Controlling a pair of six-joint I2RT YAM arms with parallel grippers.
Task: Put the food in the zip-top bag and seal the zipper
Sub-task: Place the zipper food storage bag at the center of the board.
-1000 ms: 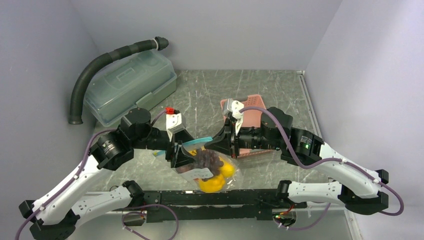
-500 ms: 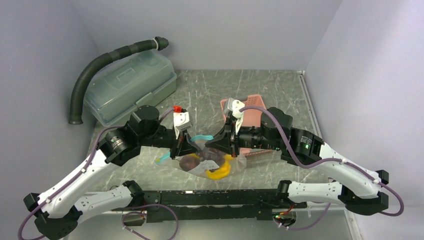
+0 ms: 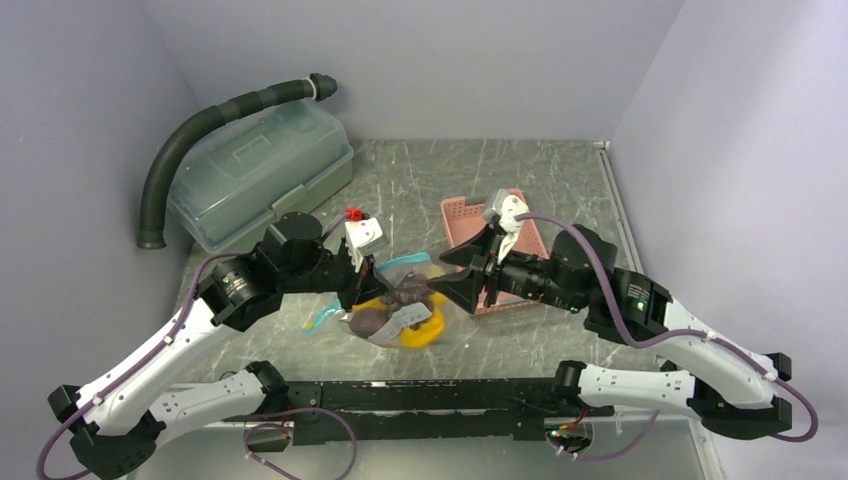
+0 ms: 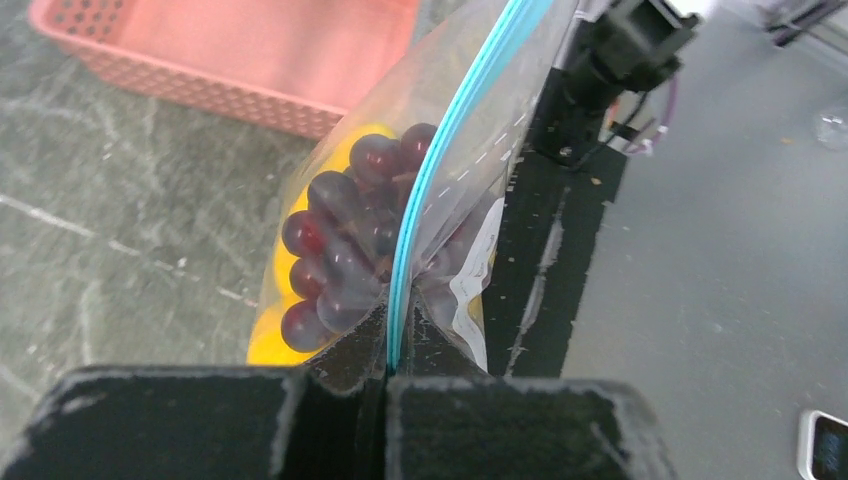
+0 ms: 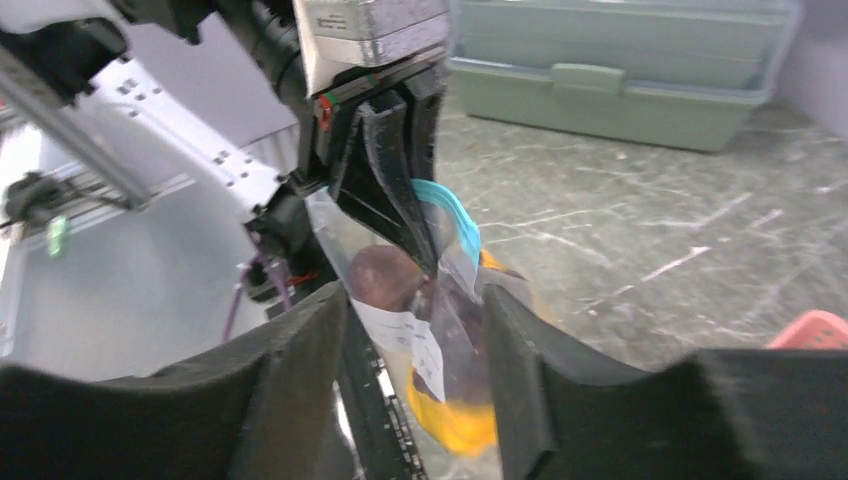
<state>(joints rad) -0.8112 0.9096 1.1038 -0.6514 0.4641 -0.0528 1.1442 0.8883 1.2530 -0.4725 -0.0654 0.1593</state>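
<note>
The zip-top bag (image 3: 402, 312) hangs low over the table between both arms, holding the food: a purple grape bunch (image 4: 340, 240), yellow pieces (image 4: 268, 338) and a dark reddish round fruit (image 5: 380, 275). My left gripper (image 4: 390, 352) is shut on the teal zipper (image 4: 445, 150), with the strip running up from between its tips. In the top view the left gripper (image 3: 368, 290) is at the bag's left end. My right gripper (image 5: 415, 345) is open, its fingers (image 5: 310, 350) empty beside the bag. In the top view the right gripper (image 3: 447, 290) is at the bag's right side.
A pink perforated basket (image 3: 462, 213) lies behind the right gripper. A translucent green-grey lidded box (image 3: 260, 175) stands at the back left with a black ribbed hose (image 3: 200, 125) curving over it. The arms' black base rail (image 3: 420, 395) runs along the near edge.
The left gripper closed on the zipper strip. The right gripper let go of the bag, opened and drew back to the right. The bag shifted a little leftward and sagged.
</note>
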